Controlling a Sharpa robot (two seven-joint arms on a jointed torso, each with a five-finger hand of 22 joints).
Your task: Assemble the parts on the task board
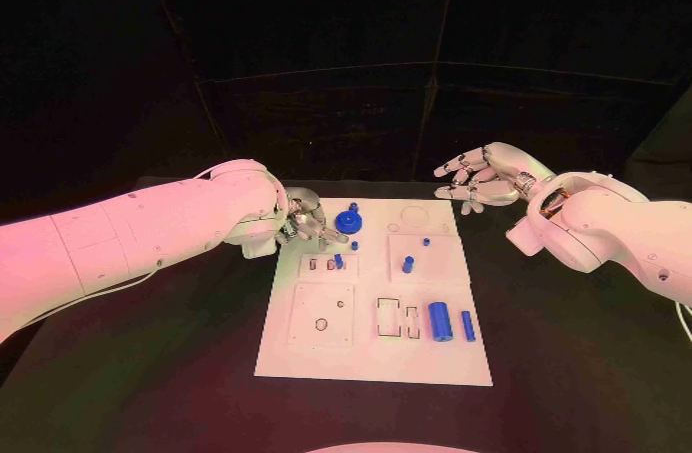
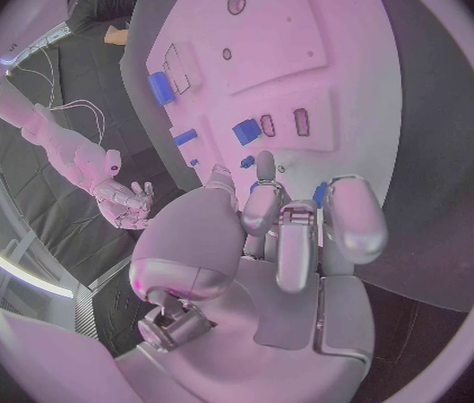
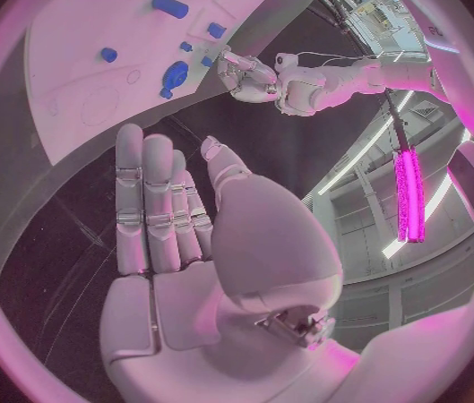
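Item: flat white rectangular task board point(image 1: 378, 358), centre of the head view, running from mid-frame toward the lower edge.

Fittings: round blue knob-shaped part point(image 1: 348, 219) near the board's upper left; two blue cylinders point(image 1: 451, 324) lying lower right; small blue pegs point(image 1: 408, 264) standing mid-board.

Left hand point(image 1: 299, 220): at the board's upper-left edge, fingers curled in; whether it holds a part cannot be told.

Right hand point(image 1: 486, 176): upper right, off the board, fingers spread, empty.

Risk, judged: curled fingers so near the knob could knock it or tip a peg.
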